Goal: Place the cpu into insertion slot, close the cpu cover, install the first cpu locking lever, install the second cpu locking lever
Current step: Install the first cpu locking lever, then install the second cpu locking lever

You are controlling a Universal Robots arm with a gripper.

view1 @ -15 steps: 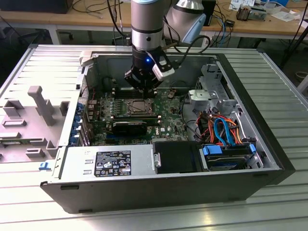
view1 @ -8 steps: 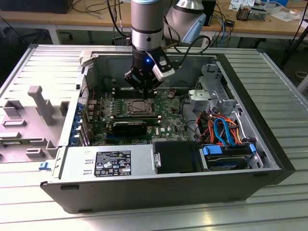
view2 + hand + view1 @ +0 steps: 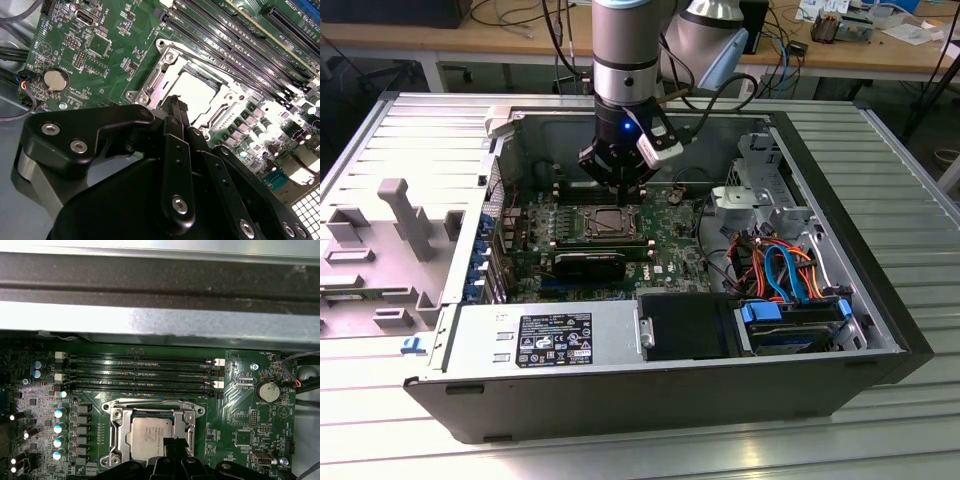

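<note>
- Inside an opened computer case lying on a ribbed metal worktop, the exterior view shows the arm reaching straight down, its tool poised just above the far edge of the insertion slot on the green circuit board. A blue light glows on the wrist. Toward the exterior view's right lie bundled orange and blue cables; a grey power supply fills the near side of the case.
- Closer in, the second wrist view has the black tool with its fingers pressed together into one narrow tip that carries nothing, standing at the edge of the cpu cover. The silvery frame plate lies flat on the slot, and the cpu shows bright through its window. A round coin battery sits on the board well apart from the slot.
- Finally, the first wrist view shows the cpu seated in the slot with the cpu cover framing it, the dark tip of the tool overlapping the chip's corner. Long black memory slots run beside the socket, and the coin battery lies off to the side.
</note>
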